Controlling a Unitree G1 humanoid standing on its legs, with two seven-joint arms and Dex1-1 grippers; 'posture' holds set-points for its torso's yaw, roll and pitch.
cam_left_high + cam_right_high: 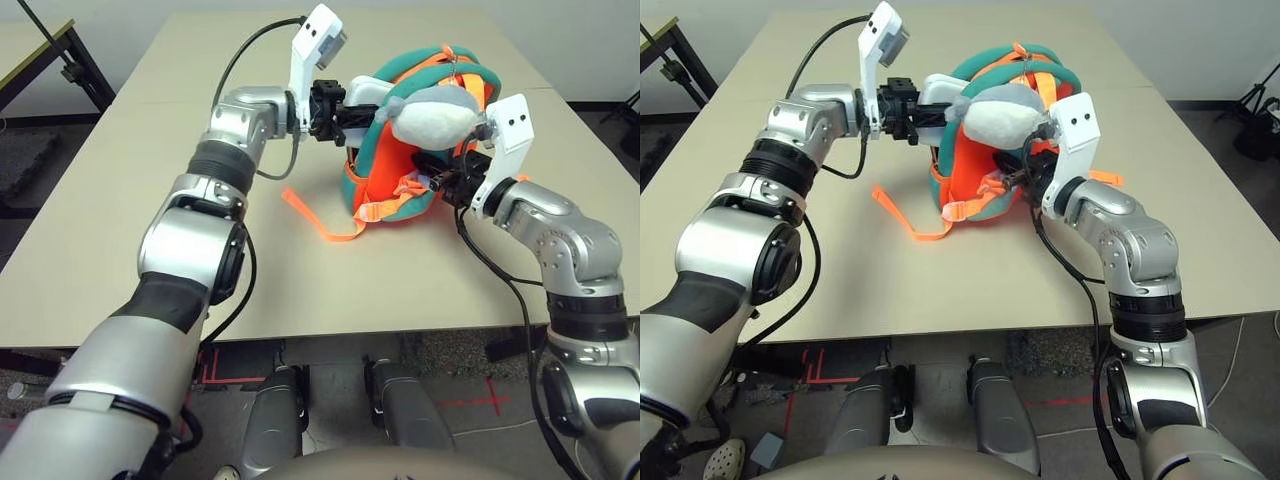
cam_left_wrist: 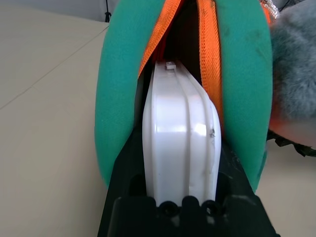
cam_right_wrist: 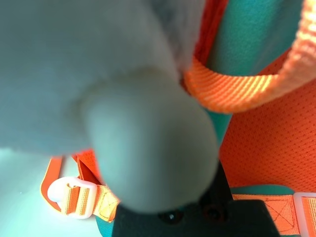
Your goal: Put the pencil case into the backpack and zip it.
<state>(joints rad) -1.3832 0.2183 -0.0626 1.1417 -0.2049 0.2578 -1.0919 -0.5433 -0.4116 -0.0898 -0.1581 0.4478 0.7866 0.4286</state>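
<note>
Backpack (image 1: 400, 170) sits in the middle of the tan table (image 1: 120, 220), orange with thick teal edges, and it stands upright with its back facing the robot. The left gripper (image 1: 352, 110) is at the left side of the bag, and its two black fingers are squeezed on the pencil case (image 2: 180, 143). The case is white and smooth, and it is held on its thin edge. Its far end pokes into the dark gap between two teal edges of the bag, and its near end is outside between the fingers. A grey-white plush piece (image 1: 435, 115) hangs on the top of the bag, soft and round. The right gripper (image 1: 445, 180) is pressed up against the right side of the bag, just under the plush piece. Its fingers are nearly closed, and the plush fills up most of the right wrist view. An orange strap (image 1: 320, 222) lies loose on the table in front of the bag, curling to the left. A white plastic buckle (image 3: 74, 197) sits on another orange strap low on the bag.
</note>
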